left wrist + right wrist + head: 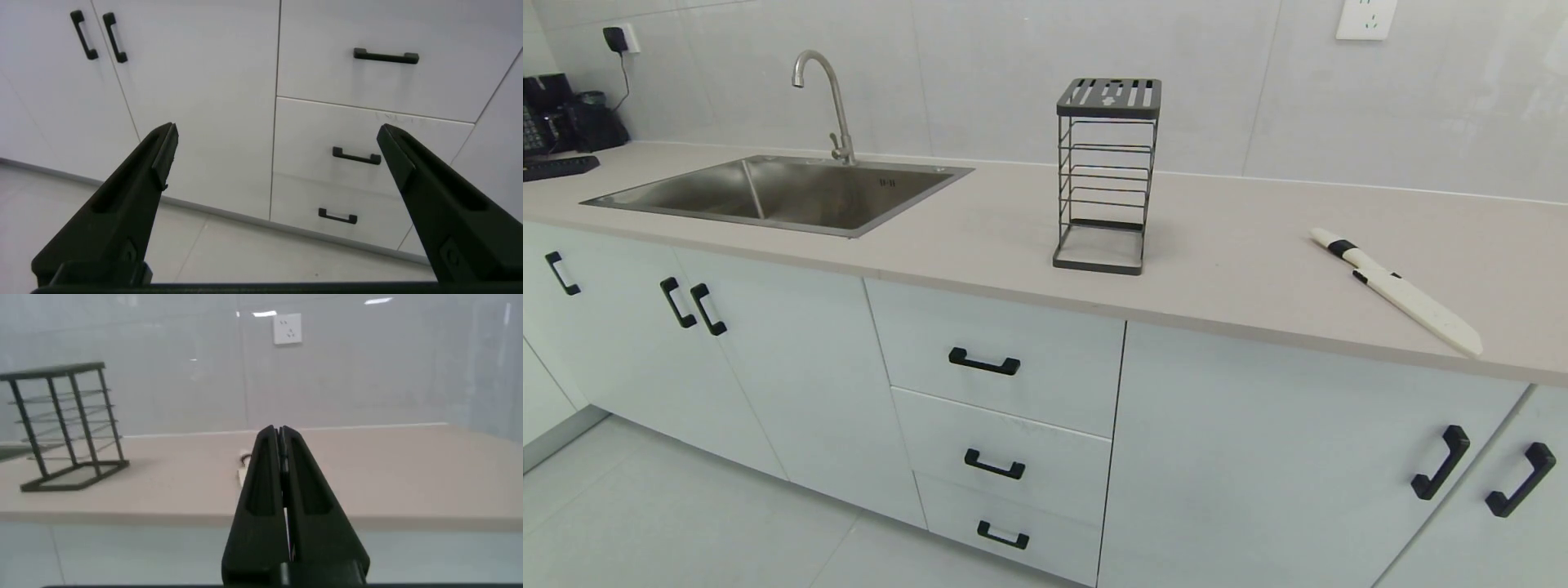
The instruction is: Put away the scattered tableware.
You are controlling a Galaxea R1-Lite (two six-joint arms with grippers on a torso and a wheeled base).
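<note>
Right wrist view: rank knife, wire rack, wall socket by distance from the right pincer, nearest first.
1. Knife: on the counter, just beyond the right pincer.
2. Wire rack: farther along the counter, robot's left.
3. Wall socket: high behind the counter, farthest.

Counted in the head view:

- One worktop (1241,245).
- One knife (1403,297), at the right of the frame.
- One wire rack (1106,175), at centre.
- One sink (784,192) with a single basin, at upper left, and one tap (827,90) behind it.
- One wall socket (1365,16) at the upper right corner, and one plug (617,38) at the upper left corner.
- Three drawers (1005,351), stacked at lower centre.
- Eight black handles (983,362): three on the drawers, three on doors at left, two on doors at lower right.
- Dark items at the far upper left edge; their number cannot be determined.
</note>
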